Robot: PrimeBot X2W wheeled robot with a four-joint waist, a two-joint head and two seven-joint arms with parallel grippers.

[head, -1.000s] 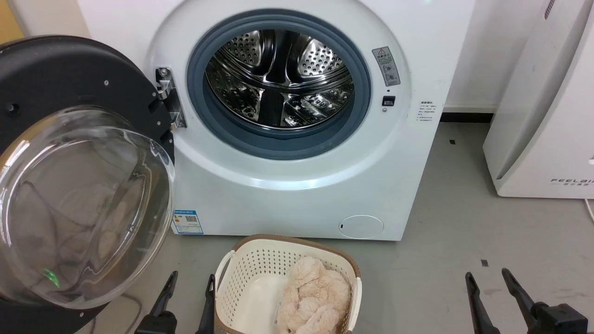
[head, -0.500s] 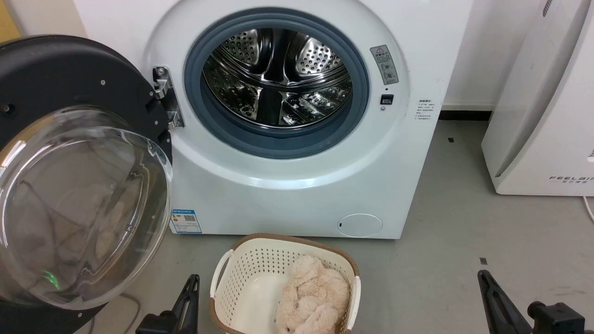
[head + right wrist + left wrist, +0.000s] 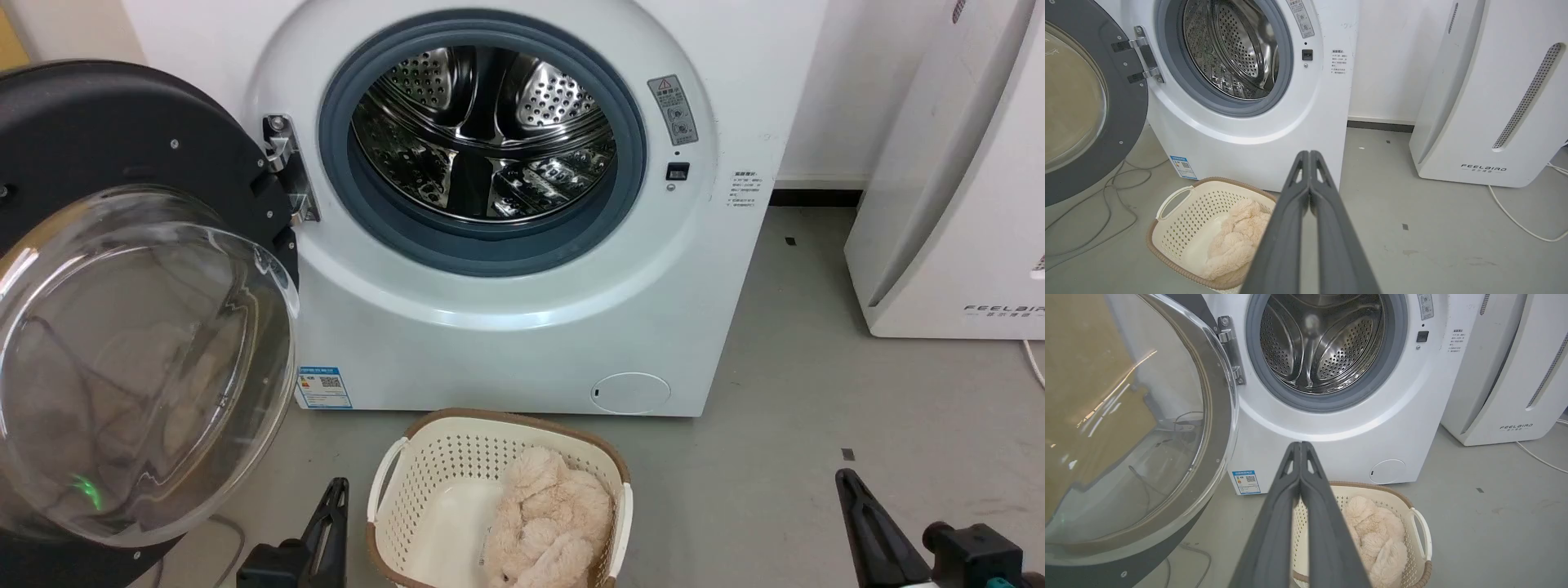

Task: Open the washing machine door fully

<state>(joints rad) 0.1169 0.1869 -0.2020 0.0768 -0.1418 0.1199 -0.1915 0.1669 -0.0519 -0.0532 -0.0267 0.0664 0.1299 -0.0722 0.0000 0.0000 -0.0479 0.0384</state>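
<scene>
One black glass-bowled door point(image 3: 147, 310), wide open

To me the washing machine door point(image 3: 122, 131) looks like matt black plastic around a clear, glossy glass window point(image 3: 139, 367), with a bright metal hinge point(image 3: 286, 167). The drum point(image 3: 482, 131) is shiny perforated steel, and its ring point(image 3: 490, 255) is dull grey rubber. The basket point(image 3: 457, 457) is smooth cream plastic, the cloth point(image 3: 547, 523) fluffy. My left claw point(image 3: 1300, 446) looks matt.

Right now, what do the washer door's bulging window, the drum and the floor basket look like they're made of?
The bulging clear window of the round black washing machine door looks like glass: see-through, with bright glints. The perforated silver drum looks like polished steel, mirror-shiny. The cream perforated basket seems matte plastic, its brown rim possibly woven.
</scene>
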